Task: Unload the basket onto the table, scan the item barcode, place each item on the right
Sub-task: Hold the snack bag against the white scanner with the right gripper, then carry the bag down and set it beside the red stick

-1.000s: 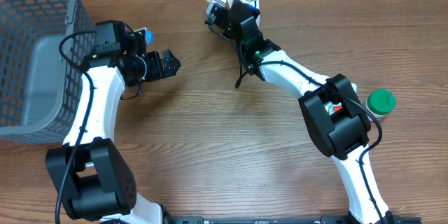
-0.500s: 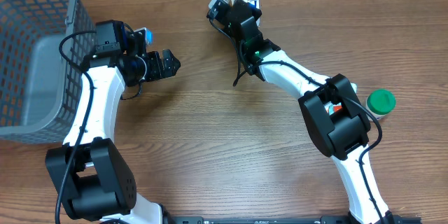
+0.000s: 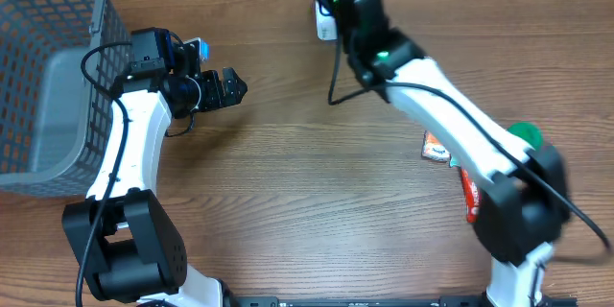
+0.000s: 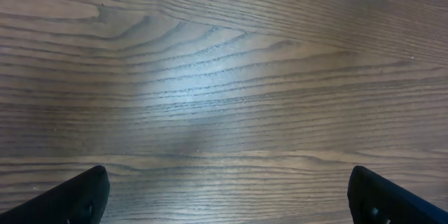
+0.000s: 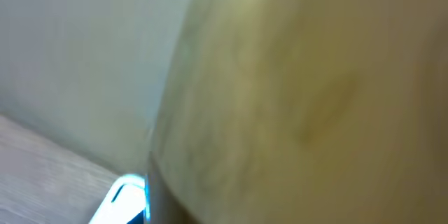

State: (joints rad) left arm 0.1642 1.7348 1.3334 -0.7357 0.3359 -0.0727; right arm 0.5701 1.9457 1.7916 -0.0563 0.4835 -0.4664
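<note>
White item (image 3: 325, 26) in grasp of right gripper (image 3: 326, 8), well apart from released left gripper (image 3: 223, 87).

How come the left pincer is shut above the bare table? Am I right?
Not quite: the left pincer is open, not shut, above the bare table. The left wrist view shows its two fingers far apart at the bottom corners.

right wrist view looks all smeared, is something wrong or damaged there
Nothing looks damaged. A pale tan surface fills that view, too close and blurred to identify. Overhead, the right arm is smeared too, so likely just motion.
</note>
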